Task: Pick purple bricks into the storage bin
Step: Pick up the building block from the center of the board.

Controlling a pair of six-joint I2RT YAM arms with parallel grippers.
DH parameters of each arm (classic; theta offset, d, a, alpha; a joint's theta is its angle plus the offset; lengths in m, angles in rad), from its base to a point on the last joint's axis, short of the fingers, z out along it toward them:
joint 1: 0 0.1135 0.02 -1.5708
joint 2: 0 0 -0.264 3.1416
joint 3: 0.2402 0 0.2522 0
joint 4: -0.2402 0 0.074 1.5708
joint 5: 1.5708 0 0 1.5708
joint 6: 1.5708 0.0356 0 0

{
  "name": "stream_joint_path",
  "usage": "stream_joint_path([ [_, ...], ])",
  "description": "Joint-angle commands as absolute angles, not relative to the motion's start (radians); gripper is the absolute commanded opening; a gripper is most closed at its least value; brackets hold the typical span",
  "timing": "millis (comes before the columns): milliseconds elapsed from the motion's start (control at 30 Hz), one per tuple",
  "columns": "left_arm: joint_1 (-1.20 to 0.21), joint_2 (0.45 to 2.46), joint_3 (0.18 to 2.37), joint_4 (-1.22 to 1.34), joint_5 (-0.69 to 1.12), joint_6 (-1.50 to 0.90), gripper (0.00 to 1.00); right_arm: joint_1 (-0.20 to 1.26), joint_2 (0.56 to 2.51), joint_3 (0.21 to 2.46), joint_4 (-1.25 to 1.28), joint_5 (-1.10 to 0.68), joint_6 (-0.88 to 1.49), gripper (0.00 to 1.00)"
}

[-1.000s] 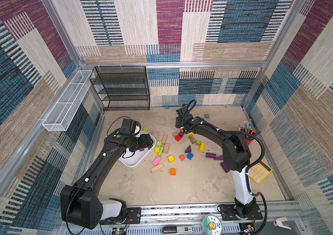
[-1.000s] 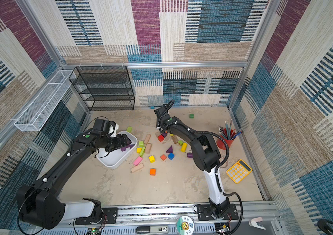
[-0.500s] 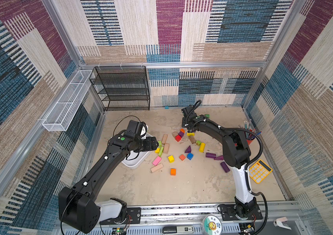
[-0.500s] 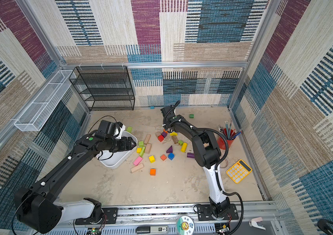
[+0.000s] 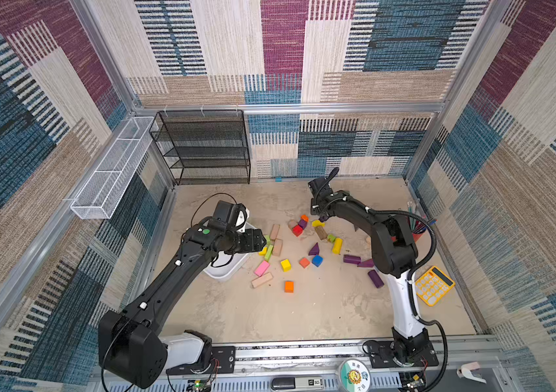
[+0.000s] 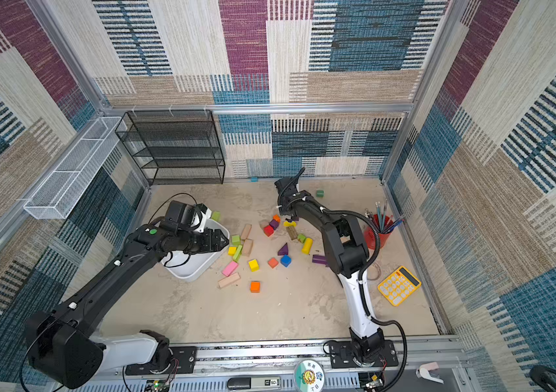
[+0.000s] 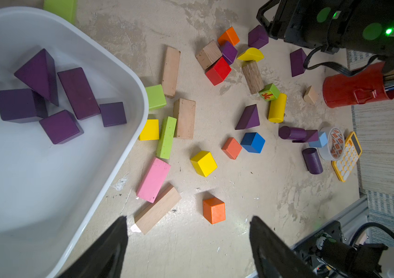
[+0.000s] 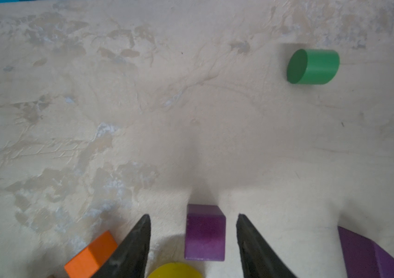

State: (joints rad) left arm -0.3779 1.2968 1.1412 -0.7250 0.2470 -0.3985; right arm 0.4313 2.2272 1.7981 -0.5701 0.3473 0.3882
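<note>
"50" on the black device (image 6: pixel 254 383) on the front rail (image 6: pixel 269 353) — other markings unreadable.

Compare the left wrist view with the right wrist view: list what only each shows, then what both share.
Only the left wrist view: the storage bin holding five purple bricks, the pink block, the blue cube and the red cup. Only the right wrist view: the green cylinder. Both: the purple cube that the open right hand straddles without touching, plus the orange block and the yellow half-round beside it.
</note>
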Motion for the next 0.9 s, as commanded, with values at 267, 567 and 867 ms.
stream_joint_path([
  [267, -0.380, 1.296, 1.141, -0.706, 0.273, -0.378, 0.81, 0.419, 2.249, 1.773, -0.532, 0.284, 0.387, 0.58],
  [567, -0.380, 1.295, 1.140, -0.707, 0.274, -0.377, 0.81, 0.408, 2.260, 1.752, -0.515, 0.267, 0.394, 0.53],
  [867, -0.380, 1.299, 1.141, -0.707, 0.275, -0.377, 0.81, 0.403, 2.251, 1.744, -0.495, 0.261, 0.385, 0.36],
])
